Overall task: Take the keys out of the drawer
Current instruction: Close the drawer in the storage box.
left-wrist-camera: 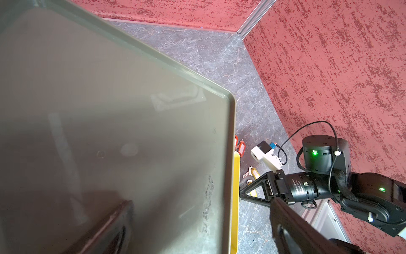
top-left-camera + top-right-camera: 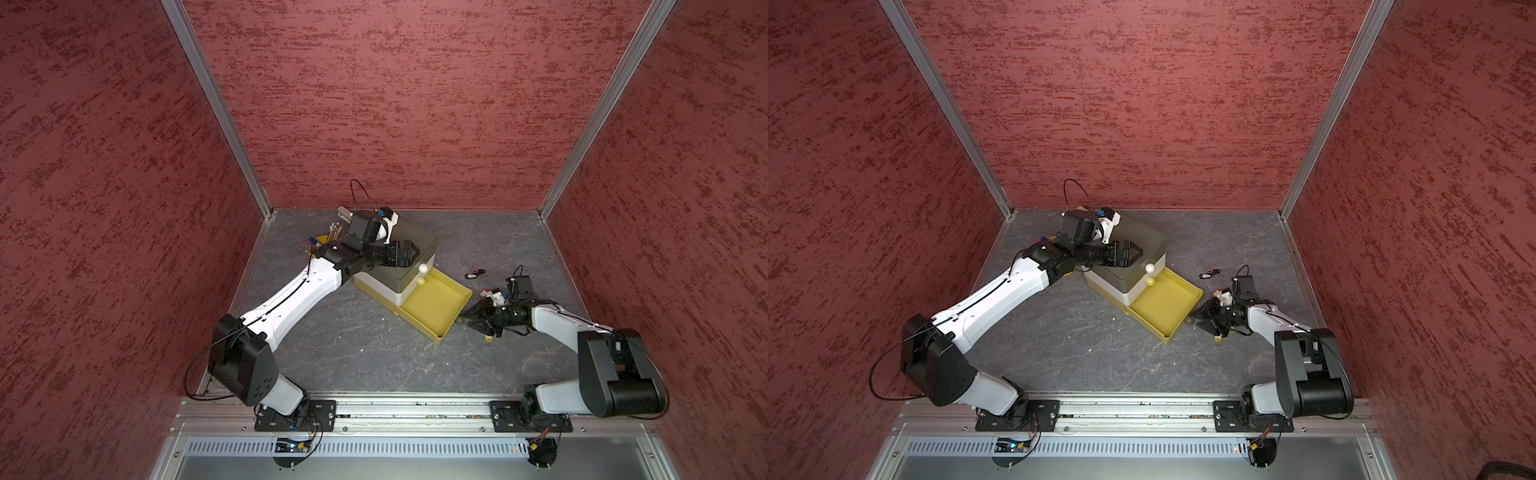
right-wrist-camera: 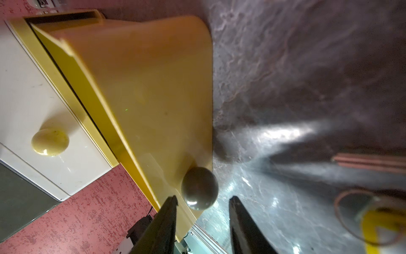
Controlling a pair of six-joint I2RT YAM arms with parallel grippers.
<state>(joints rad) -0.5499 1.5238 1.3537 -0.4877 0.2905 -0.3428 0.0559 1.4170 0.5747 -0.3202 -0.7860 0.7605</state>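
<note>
Right pincer (image 3: 204, 197) slants down at the front of the pulled-out yellow plastic drawer (image 2: 432, 303), fingers apart, either side of the round dark knob (image 3: 199, 188) on the drawer front. The knob sits right at the fingertips (image 3: 167, 215) with a gap showing on both sides, and I can make out no contact. The drawer is the bottom tier of a small three-tier plastic cabinet (image 2: 415, 237): olive-grey top, white middle, yellow base, upper two tiers shut. Left pincer (image 2: 413, 254) is over the cabinet's flat olive top, fingers spread wide, gripping nothing; can't tell if it touches the top. Every key I can see lies on the grey marbled tabletop (image 2: 353, 340), outside the drawer, around the right pincer. Black-tagged keys (image 2: 475, 273): beyond the right pincer toward the back wall, apart from it. Red-tagged keys (image 1: 241, 149): nearer, just beside the white camera mount (image 1: 263, 155) on the right wrist, back-wall side. One yellow-tagged key (image 1: 253, 172), metal blade showing: just beside the right pincer's finger, same side. Second yellow tag (image 1: 253, 191): under the right pincer, seen through the finger's triangular cutout in the left wrist view. In a top view a yellow bit (image 2: 489, 338) shows on the pincer's near side.
</note>
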